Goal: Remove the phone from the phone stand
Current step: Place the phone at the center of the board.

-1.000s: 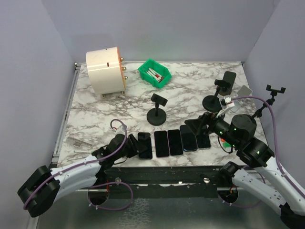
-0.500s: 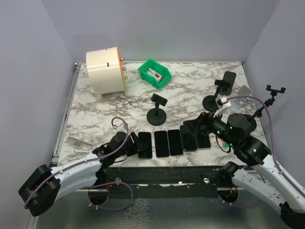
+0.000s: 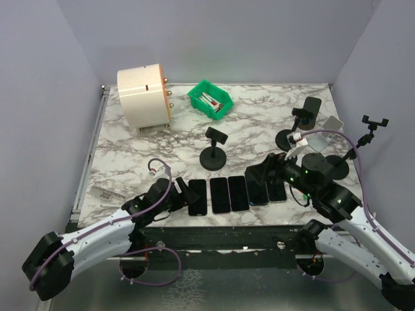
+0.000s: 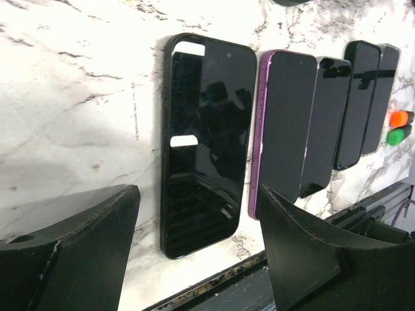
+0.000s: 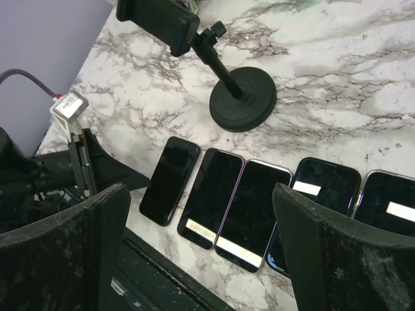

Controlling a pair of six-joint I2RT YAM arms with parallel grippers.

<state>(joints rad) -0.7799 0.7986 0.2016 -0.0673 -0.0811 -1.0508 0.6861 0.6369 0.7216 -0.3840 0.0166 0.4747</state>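
Marble table (image 3: 130,152): white with grey veins. Only the overhead view takes in the whole top, with a cream drum (image 3: 144,96) and a green bin (image 3: 210,99) at the far side.
Phone on stand (image 3: 313,107): seen from overhead only. It is dark and held up in the clamp of the right-hand phone stand (image 3: 285,138), near the table's far right corner and well apart from both grippers.
Middle stand (image 3: 214,157): round black base with a small head on a thin stem. The right wrist view shows it closer, just beyond the flat phones.
Row of phones (image 3: 230,193): five lie flat, side by side along the near edge. The left wrist view shows glare on the leftmost phone (image 4: 207,136) and the purple edge of its neighbour (image 4: 285,129).
Left gripper (image 3: 183,192): jaws spread wide and gripping nothing, low over the marble just beside the leftmost phone. Its own camera frames that phone between the two fingers.
Right gripper (image 3: 259,173): jaws wide apart and empty, above the right part of the row.
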